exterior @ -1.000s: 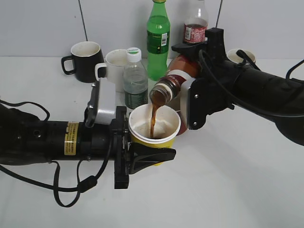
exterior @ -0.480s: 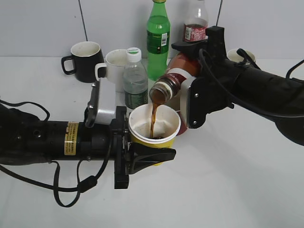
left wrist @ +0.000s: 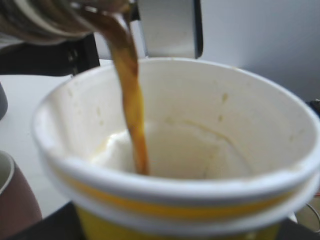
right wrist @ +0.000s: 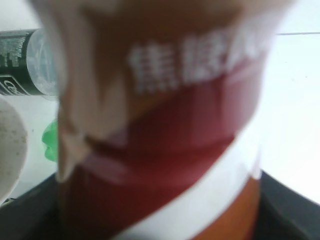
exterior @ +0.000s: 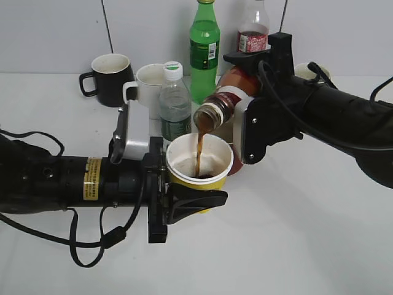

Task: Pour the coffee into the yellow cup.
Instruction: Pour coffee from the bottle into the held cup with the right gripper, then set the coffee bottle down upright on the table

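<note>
Pour underway, frame centre: my right claw (exterior: 241, 126) clamps the coffee (exterior: 226, 98) tilted so the stream lands inside the yellow cup (exterior: 199, 161), which my left claw (exterior: 195, 198) grips steady.

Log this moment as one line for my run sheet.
phase: pouring | right tool: tilting coffee bottle | left tool: holding yellow cup | stream entering cup

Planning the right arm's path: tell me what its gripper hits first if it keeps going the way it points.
The right gripper, shut on the coffee bottle, points left and slightly downward. Probably first: the water bottle beside the yellow cup; depth is unclear.
</note>
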Motion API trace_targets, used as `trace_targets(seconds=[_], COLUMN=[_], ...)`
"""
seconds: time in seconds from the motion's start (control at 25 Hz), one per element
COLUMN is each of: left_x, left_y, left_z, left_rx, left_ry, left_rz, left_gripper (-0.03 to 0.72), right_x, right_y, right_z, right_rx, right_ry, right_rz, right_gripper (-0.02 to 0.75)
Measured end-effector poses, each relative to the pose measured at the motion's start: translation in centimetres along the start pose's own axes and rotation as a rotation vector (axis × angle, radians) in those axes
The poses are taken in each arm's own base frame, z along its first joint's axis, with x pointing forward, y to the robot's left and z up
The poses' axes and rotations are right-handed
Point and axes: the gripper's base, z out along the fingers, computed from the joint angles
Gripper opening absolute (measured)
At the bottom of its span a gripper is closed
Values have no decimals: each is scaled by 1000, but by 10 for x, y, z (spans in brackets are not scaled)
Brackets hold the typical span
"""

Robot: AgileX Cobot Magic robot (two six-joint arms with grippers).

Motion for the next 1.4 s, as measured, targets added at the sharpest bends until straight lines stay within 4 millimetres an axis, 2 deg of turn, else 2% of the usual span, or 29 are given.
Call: trace_targets(seconds=[0.2, 0.48, 0.68, 0.84, 0.96, 1.08, 1.28, 1.4], left_x=[-1, -2, -3, -4, -7, -6, 0, 4], left_y=[2, 7, 12, 24, 40, 56, 75, 82], left_z=[0, 0, -4, -16, -36, -56, -81, -86], left_rx=[-20, -75, -106, -165, -246, -330, -481, -550], left_ry=[-8, -28, -34, -44, -60, -67, -49, -42], left_rz=[-8, -31, -38, -42, -39, -50, -91, -127], left_gripper=[376, 375, 374, 374, 374, 374, 374, 374], right_x=[1, 1, 3, 9, 20, 34, 62, 80], right_y=[0, 0, -1, -4, -5, -3, 9, 21], right_z=[0, 0, 0, -1, -2, -7, -24, -35], right_rx=[2, 3, 17, 77, 167, 242, 314, 346], right_ry=[8, 10, 33, 82, 172, 245, 345, 411], right_rz=[33, 195, 461, 787, 1088, 1275, 1448, 1479], right_gripper=[503, 503, 503, 503, 503, 503, 503, 503])
